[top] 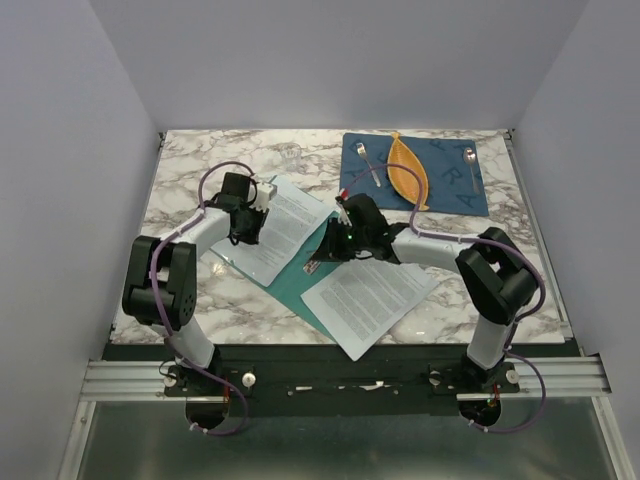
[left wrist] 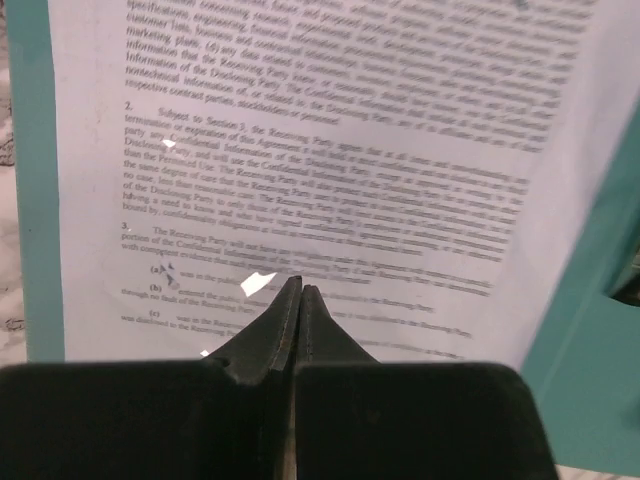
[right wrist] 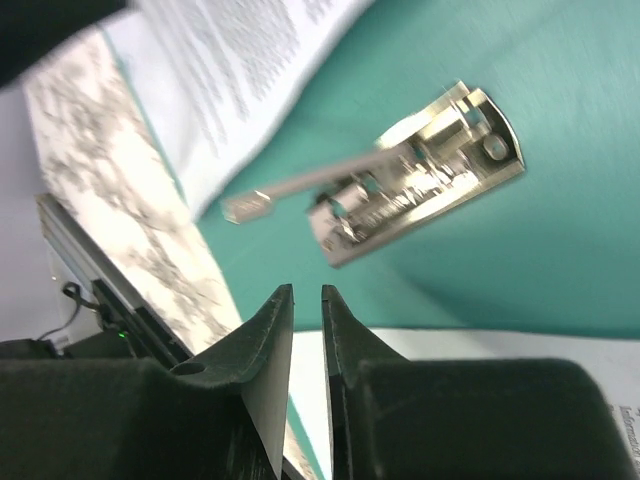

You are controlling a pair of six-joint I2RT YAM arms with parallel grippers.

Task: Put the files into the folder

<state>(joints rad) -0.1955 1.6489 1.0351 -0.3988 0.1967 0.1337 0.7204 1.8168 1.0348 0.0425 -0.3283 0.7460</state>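
The teal folder lies open in the middle of the table. One printed sheet of the files rests on its left half, and a second sheet lies across its right corner and the marble. My left gripper is shut, its tips down over the left sheet with nothing seen between them. My right gripper hovers above the teal surface, its jaws a narrow gap apart and empty. Just beyond them is the metal clip, its lever raised.
A dark blue placemat at the back right carries an orange leaf-shaped dish and two spoons. White walls enclose the marble table on three sides. The arms' mounting rail runs along the near edge.
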